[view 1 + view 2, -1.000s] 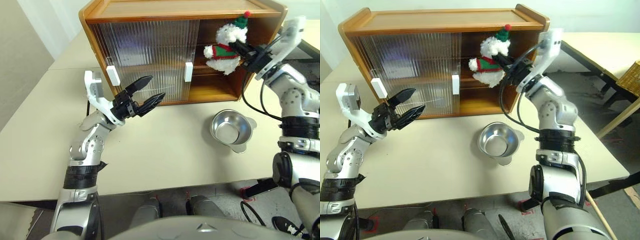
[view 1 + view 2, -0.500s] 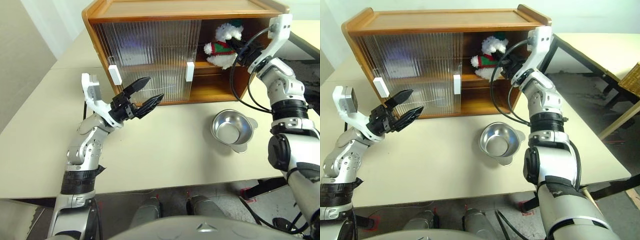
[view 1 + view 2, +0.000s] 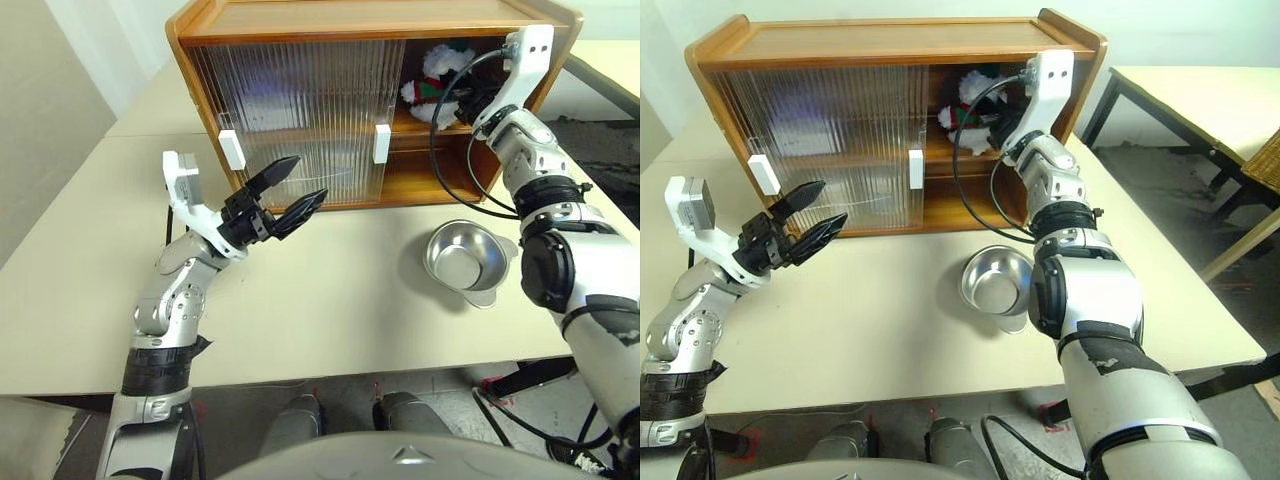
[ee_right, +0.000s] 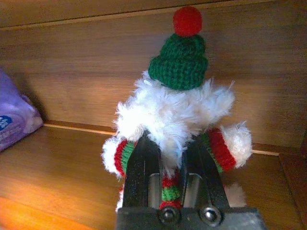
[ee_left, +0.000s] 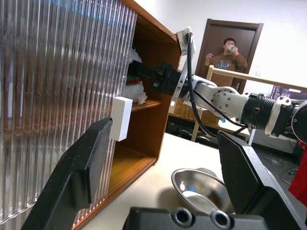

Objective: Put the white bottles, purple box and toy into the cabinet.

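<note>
The wooden cabinet (image 3: 300, 20) stands at the table's far side, its ribbed doors slid left and its right section uncovered. My right gripper (image 3: 465, 100) reaches into the upper shelf, shut on the toy (image 4: 177, 105), a fluffy white figure with a green hat, held upright just above the shelf board. The purple box (image 4: 14, 120) lies on the same shelf beside the toy. My left gripper (image 3: 308, 178) hovers open and empty in front of the lower sliding door. The white bottles are out of view.
A round steel bowl (image 3: 465, 262) sits on the table in front of the cabinet's uncovered side. White door handles (image 3: 381, 143) stick out from the doors. A person (image 5: 229, 52) stands in a far doorway. Another table (image 3: 1180, 90) is at right.
My right arm has pushed forward, carrying the toy from in front of the cabinet into the upper shelf. The left arm has stayed where it was.
</note>
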